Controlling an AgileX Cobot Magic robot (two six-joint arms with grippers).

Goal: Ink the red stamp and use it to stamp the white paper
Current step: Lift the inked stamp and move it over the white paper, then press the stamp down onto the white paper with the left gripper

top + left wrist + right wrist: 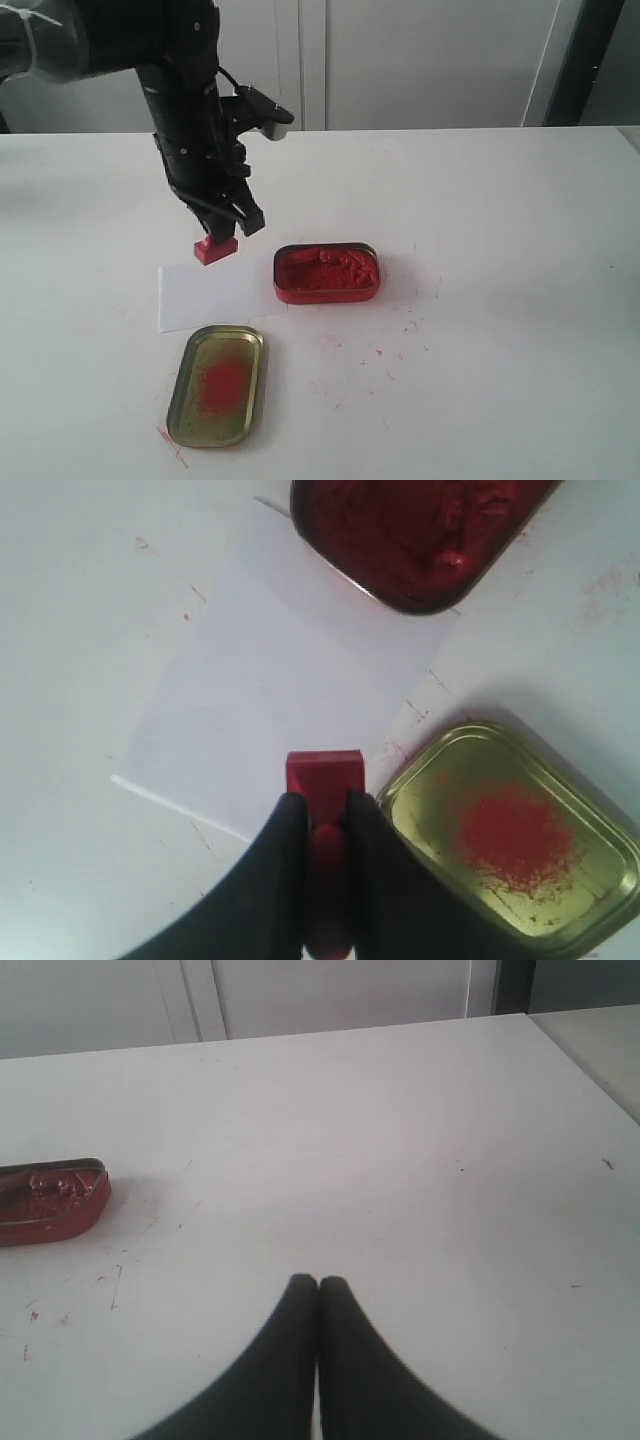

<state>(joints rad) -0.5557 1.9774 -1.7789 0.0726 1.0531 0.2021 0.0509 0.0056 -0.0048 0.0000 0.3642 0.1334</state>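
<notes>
My left gripper (222, 232) (323, 802) is shut on the stem of the red stamp (214, 247) (324, 776). The stamp's square face points down and hangs well above the white paper (205, 297) (280, 695). The paper lies flat on the table, its right end tucked against the tin of ink paste. My right gripper (318, 1282) is shut with nothing between its fingers, high over bare table, and does not show in the exterior view.
The red rectangular tin of ink paste (326, 271) (415, 535) (48, 1200) stands open right of the paper. Its gold lid (216, 384) (510, 835), smeared with red, lies in front of the paper. Red smudges (385, 345) dot the white table (500, 250).
</notes>
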